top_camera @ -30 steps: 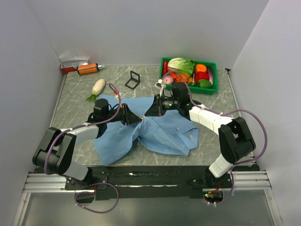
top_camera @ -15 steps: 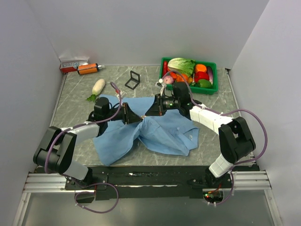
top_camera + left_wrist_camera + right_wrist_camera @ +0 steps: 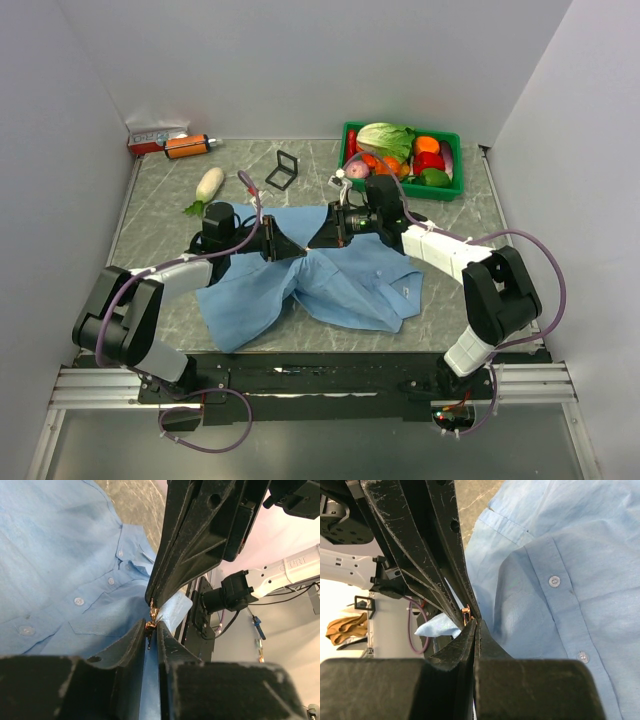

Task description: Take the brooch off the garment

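Item: the garment (image 3: 360, 285), a light blue shirt, spread wrinkled across the near half of the table (image 3: 150, 200), buttoned front up, with one pinch of cloth lifted at its middle. Right fingers (image 3: 455, 650): clenched tight on that raised pinch of cloth. Left fingers (image 3: 120, 650): a thin slit between them, tips meeting the right pair head-on; whether they grip anything cannot be told. The brooch (image 3: 151, 621): a tiny coppery speck right at the meeting tips, apparently still fixed to the cloth. Progress, as judged: site found and cloth braced; pulling the ornament free and carrying it off remain. Beyond: white radish (image 3: 208, 184), small black frame (image 3: 282, 170), green bin (image 3: 458, 160) of vegetables.
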`<move>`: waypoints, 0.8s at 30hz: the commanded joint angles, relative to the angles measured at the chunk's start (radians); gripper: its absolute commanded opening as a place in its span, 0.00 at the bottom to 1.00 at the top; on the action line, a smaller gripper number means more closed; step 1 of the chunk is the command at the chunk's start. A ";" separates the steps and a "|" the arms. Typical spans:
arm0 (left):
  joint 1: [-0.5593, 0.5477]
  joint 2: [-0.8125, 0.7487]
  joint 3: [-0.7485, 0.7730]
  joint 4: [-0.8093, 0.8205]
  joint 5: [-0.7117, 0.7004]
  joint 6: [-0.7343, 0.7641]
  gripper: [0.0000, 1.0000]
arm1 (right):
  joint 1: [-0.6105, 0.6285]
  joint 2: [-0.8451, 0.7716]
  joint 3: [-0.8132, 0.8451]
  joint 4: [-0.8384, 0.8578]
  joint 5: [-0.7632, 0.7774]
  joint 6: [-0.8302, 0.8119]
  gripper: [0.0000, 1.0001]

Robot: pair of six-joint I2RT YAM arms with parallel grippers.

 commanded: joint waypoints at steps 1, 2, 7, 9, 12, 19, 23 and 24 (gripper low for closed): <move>-0.005 -0.032 -0.005 0.069 0.077 0.009 0.19 | -0.016 0.003 0.033 0.047 0.004 0.004 0.00; -0.005 -0.034 -0.006 0.078 0.082 0.010 0.19 | -0.021 0.003 0.037 0.049 0.001 0.007 0.00; -0.005 -0.041 -0.020 0.123 0.111 0.012 0.25 | -0.030 0.007 0.031 0.082 -0.008 0.041 0.00; -0.005 -0.044 -0.023 0.129 0.111 0.009 0.37 | -0.030 0.007 0.028 0.088 -0.016 0.051 0.00; -0.005 -0.058 -0.031 0.112 0.100 0.018 0.45 | -0.032 0.001 0.021 0.096 -0.022 0.059 0.00; 0.000 -0.075 -0.051 0.132 0.086 0.012 0.37 | -0.032 -0.002 0.013 0.128 -0.032 0.090 0.00; 0.001 -0.075 -0.051 0.140 0.071 -0.001 0.34 | -0.024 -0.005 0.024 0.118 -0.042 0.070 0.00; 0.001 -0.075 -0.048 0.138 0.062 -0.004 0.34 | -0.023 -0.008 0.025 0.116 -0.044 0.061 0.00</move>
